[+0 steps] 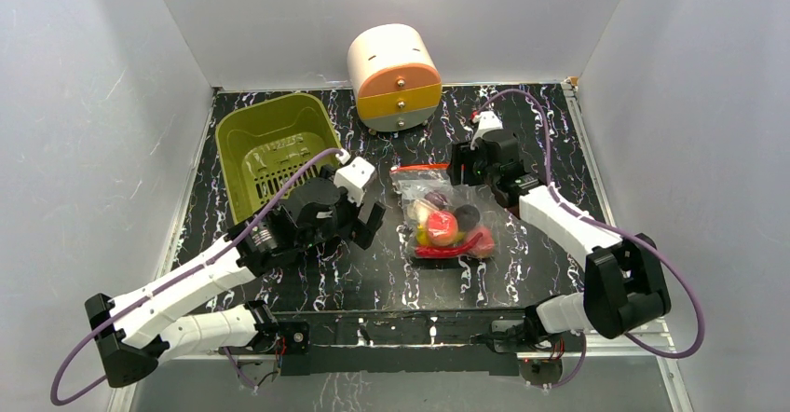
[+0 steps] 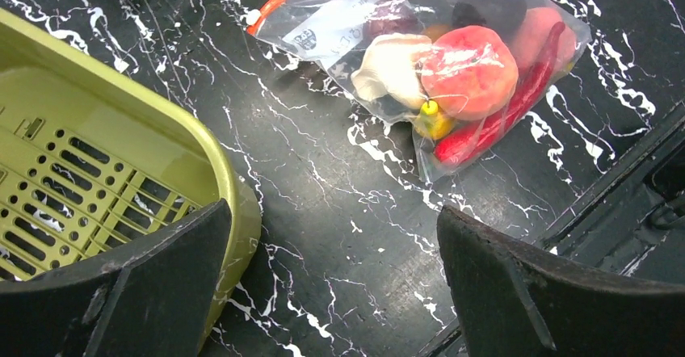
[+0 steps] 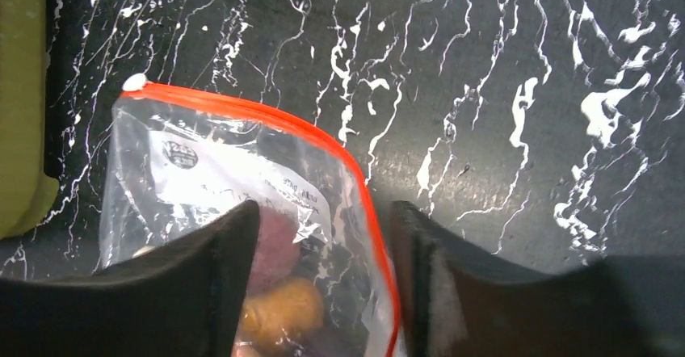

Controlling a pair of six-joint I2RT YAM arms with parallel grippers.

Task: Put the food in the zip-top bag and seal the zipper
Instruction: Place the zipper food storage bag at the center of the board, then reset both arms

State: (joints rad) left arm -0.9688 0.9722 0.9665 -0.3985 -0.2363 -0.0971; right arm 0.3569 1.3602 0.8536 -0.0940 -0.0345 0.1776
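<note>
The clear zip-top bag (image 1: 447, 214) lies flat mid-table with the food (image 1: 445, 226) inside it: a pink-red round fruit (image 2: 468, 70), a red chilli-shaped piece (image 2: 493, 127), a pale piece, a yellow piece and dark balls. Its zipper (image 1: 419, 166), a thin red-orange strip, runs along the far edge. My right gripper (image 1: 463, 165) is at the zipper's right end. In the right wrist view the zipper (image 3: 266, 119) curves down between the parted jaws of this gripper (image 3: 323, 228), which are not pinching it. My left gripper (image 1: 363, 221) stands wide open left of the bag, over bare table (image 2: 335, 236).
An olive-green slotted basket (image 1: 275, 146) sits at the back left, its rim (image 2: 230, 187) close beside my left finger. A round white, orange and yellow drawer box (image 1: 395, 76) stands against the back wall. White walls enclose the black marbled table.
</note>
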